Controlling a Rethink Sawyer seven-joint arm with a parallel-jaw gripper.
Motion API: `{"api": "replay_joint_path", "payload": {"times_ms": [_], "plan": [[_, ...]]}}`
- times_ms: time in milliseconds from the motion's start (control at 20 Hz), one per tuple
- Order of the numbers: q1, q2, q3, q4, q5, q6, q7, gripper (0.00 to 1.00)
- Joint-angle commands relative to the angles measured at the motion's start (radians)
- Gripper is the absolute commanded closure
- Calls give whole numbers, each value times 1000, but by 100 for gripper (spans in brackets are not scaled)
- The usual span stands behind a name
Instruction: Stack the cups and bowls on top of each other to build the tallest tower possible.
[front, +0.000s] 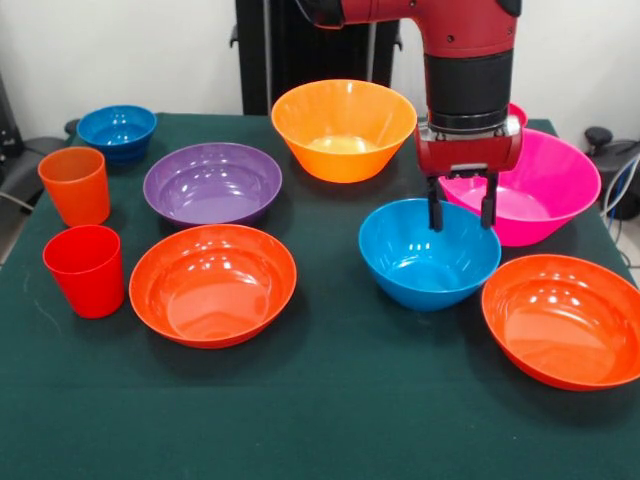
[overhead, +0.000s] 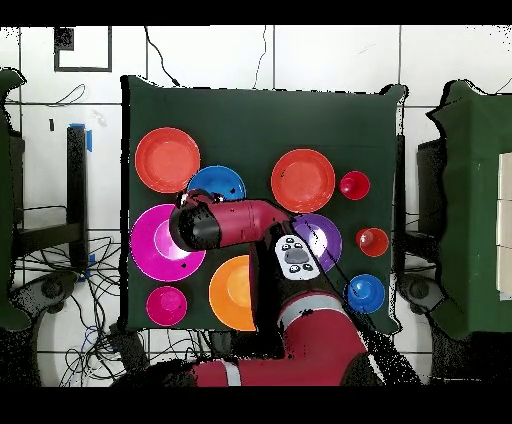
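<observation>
My gripper (front: 462, 208) hangs open over the spot where the far rim of a blue bowl (front: 430, 258) (overhead: 216, 184) meets the large pink bowl (front: 545, 185) (overhead: 155, 245). Its fingers hold nothing. In the overhead view the wrist hides it. A yellow-orange bowl (front: 343, 130) (overhead: 230, 292), a purple bowl (front: 212, 183) (overhead: 322, 240), two red-orange bowls (front: 213, 285) (front: 565, 320), a small blue bowl (front: 117, 130) (overhead: 365, 292) and a small pink-red bowl (overhead: 166, 304) each stand alone. The orange cup (front: 75, 185) and the red cup (front: 85, 270) stand upright at the left.
A dark green cloth (front: 340, 420) covers the table. The red arm (overhead: 245, 220) reaches across the purple bowl in the overhead view. Chairs and cables lie beyond the table's edges.
</observation>
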Motion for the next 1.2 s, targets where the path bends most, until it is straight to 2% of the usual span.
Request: {"api": "replay_joint_path", "payload": {"times_ms": [50, 350, 700, 1000, 1200], "plan": [[3, 105, 65, -18, 41, 10, 112, 0], [18, 120, 76, -34, 68, 0, 129, 0], [48, 152, 77, -94, 124, -2, 145, 0], [96, 134, 43, -91, 186, -8, 191, 0], [104, 116, 21, -98, 196, 30, 164, 0]]}}
